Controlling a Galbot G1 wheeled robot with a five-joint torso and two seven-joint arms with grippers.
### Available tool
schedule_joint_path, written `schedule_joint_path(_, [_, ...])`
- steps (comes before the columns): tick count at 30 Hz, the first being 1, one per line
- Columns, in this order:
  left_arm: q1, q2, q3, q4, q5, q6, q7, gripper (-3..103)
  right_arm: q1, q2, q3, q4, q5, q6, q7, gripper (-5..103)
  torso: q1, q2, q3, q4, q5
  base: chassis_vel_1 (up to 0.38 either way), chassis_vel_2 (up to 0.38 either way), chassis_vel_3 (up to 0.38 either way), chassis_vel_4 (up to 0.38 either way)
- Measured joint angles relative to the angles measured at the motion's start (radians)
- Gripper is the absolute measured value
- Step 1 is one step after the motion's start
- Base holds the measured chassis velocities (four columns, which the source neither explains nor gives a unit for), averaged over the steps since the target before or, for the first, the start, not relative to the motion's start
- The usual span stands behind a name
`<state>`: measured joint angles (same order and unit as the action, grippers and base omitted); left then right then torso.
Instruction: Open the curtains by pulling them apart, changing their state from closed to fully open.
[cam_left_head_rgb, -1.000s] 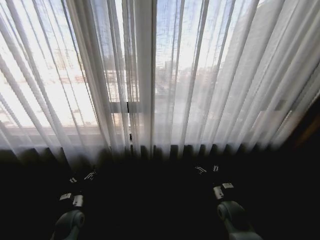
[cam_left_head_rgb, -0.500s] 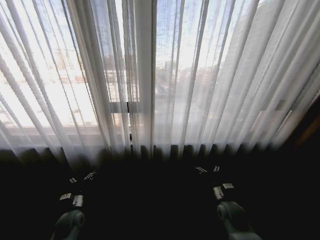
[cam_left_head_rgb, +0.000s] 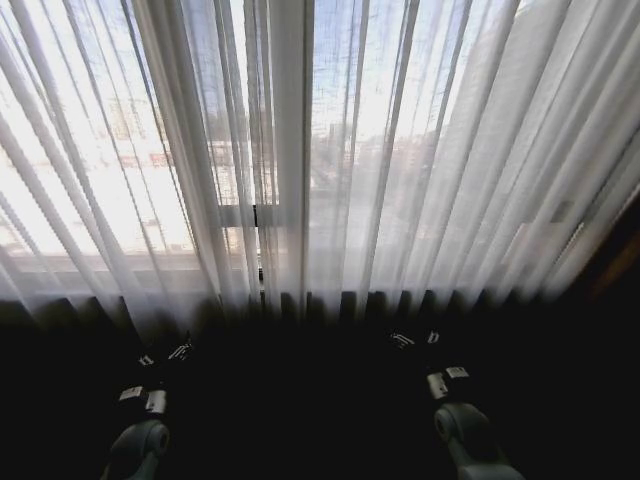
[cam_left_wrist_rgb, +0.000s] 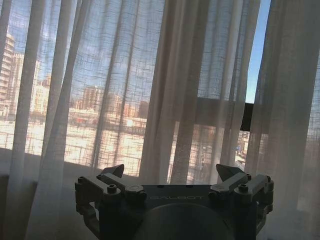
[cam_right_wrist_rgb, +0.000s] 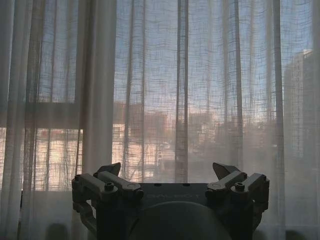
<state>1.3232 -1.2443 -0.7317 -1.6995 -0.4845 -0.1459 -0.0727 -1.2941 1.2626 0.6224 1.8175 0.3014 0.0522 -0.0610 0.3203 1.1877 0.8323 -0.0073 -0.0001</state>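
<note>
Hanging closed: curtains (cam_left_head_rgb: 400, 160) | left hand (cam_left_wrist_rgb: 170, 176), right hand (cam_right_wrist_rgb: 167, 172) spread wide, empty | city beyond

Three cameras, one window: every view faces the closed sheer curtains (cam_left_head_rgb: 400, 160).

The head camera looks forward and down from behind both arms, taking in the full spread of pleats. Each wrist camera sits just behind its own hand, left hand (cam_left_wrist_rgb: 170, 172) and right hand (cam_right_wrist_rgb: 167, 171), looking past spread fingers at the fabric from closer range. All three share the curtain and the dark window frame (cam_left_head_rgb: 256, 215) behind it.
</note>
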Motion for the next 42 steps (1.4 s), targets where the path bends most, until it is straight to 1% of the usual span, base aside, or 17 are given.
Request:
schedule_joint_path(7, [0.000,0.000,0.000,0.000,0.000,0.000,0.000,100,-0.002,-0.004,0.000,-0.001,0.000,0.000,-0.006,100,0.000,0.000,0.000,0.0000,0.0003,-0.227,0.243,0.223,-0.197])
schedule_joint_path(13, [0.000,0.000,0.000,0.000,0.000,0.000,0.000,100,-0.005,-0.003,-0.001,0.000,0.000,0.002,-0.013,100,0.000,0.000,0.000,0.0001,0.0005,-0.319,0.309,0.324,-0.313])
schedule_joint_path(15, [0.000,0.000,0.000,0.000,0.000,0.000,0.000,100,-0.005,-0.002,-0.001,0.000,0.000,0.003,-0.015,100,0.001,0.000,0.000,-0.0002,0.0004,-0.339,0.324,0.348,-0.350])
schedule_joint_path(16, [0.000,0.000,0.000,0.000,0.000,0.000,0.000,100,-0.003,-0.001,-0.002,-0.003,0.000,0.005,-0.016,100,0.001,-0.001,0.000,-0.0003,-0.0001,-0.362,0.322,0.348,-0.376])
schedule_joint_path(19, [0.000,0.000,0.000,0.000,0.000,0.000,0.000,100,0.000,0.000,-0.005,-0.007,0.001,0.009,-0.017,100,0.000,0.000,0.000,0.0001,0.0005,-0.348,0.375,0.357,-0.394])
schedule_joint_path(21, [0.000,0.000,0.000,0.000,0.000,0.000,0.000,100,0.005,0.001,-0.007,-0.010,0.002,0.016,-0.017,100,0.000,0.000,0.000,0.0001,-0.0004,-0.330,0.342,0.326,-0.358])
schedule_joint_path(24, [0.000,0.000,0.000,0.000,0.000,0.000,0.000,100,0.010,0.002,-0.012,-0.016,0.002,0.027,-0.018,100,0.001,0.000,0.000,0.0000,0.0004,-0.222,0.280,0.190,-0.288])
schedule_joint_path(27, [0.000,0.000,0.000,0.000,0.000,0.000,0.000,100,0.021,0.002,-0.013,-0.024,-0.017,0.034,-0.019,100,0.001,-0.001,0.000,-0.0003,-0.0001,-0.195,0.207,0.209,-0.253])
schedule_joint_path(30, [0.000,0.000,0.000,0.000,0.000,0.000,0.000,100,0.029,0.000,-0.015,-0.028,-0.029,0.034,-0.019,100,0.001,-0.001,0.001,0.0002,-0.0001,-0.103,0.119,0.149,-0.055])
schedule_joint_path(33, [0.000,0.000,0.000,0.000,0.000,0.000,0.000,100,0.043,-0.003,-0.021,-0.039,-0.036,0.036,-0.009,100,0.001,-0.001,0.000,-0.0002,0.0006,-0.006,0.019,0.034,0.003])
schedule_joint_path(36, [0.000,0.000,0.000,0.000,0.000,0.000,0.000,100,0.060,-0.006,-0.029,-0.052,-0.037,0.037,-0.001,100,-0.001,0.000,0.000,-0.0003,0.0003,-0.001,-0.023,-0.006,0.012])
schedule_joint_path(42, [0.000,0.000,0.000,0.000,0.000,0.000,0.000,100,0.162,-0.019,-0.074,-0.130,-0.053,0.031,0.023,100,-0.001,0.000,0.000,0.0000,0.0002,0.031,-0.041,-0.041,0.023])
